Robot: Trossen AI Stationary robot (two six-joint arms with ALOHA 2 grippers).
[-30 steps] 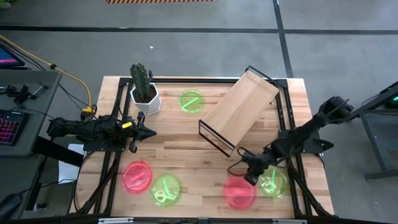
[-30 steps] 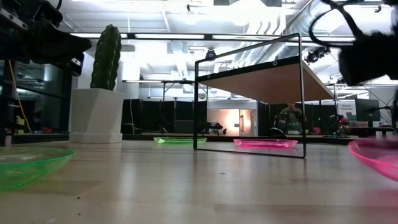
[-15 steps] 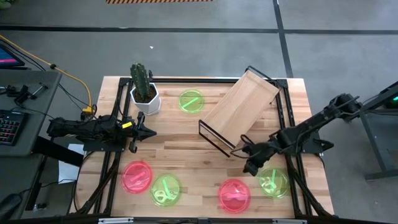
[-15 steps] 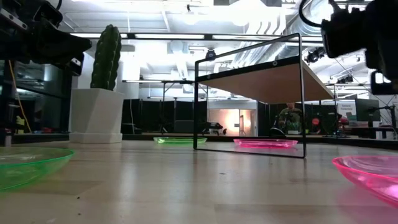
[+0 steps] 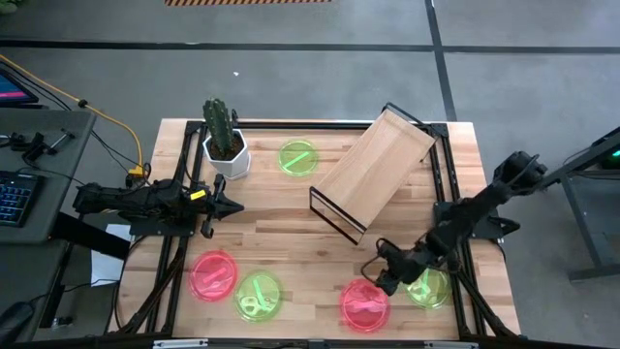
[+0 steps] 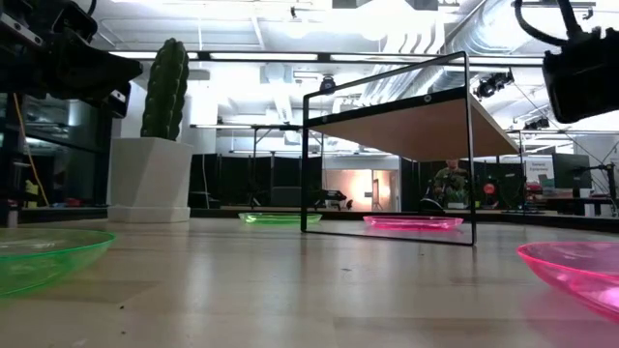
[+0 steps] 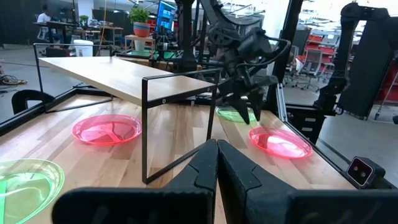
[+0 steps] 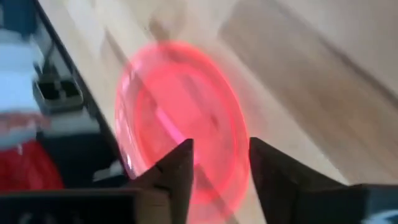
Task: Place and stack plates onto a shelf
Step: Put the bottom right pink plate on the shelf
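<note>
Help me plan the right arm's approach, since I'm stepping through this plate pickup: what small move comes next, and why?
Probably lower the right gripper onto the rim of the neon red-pink translucent plate. Its fingers are open, straddling that rim from above, and no plate lies yet on the light-wood shelf.

Butcher-block wooden table (image 5: 291,233), black frame rails along its edges. On it: shelf (image 5: 373,173), light-wood top on black wire legs, set at an angle toward the far right. White cactus pot (image 5: 226,152) at far left, green plate (image 5: 298,157) between pot and shelf. Near edge: red-pink plate (image 5: 213,275) touching a green plate (image 5: 258,295) (left side), red-pink plate (image 5: 365,303) and green plate (image 5: 427,286) on the right.
</note>
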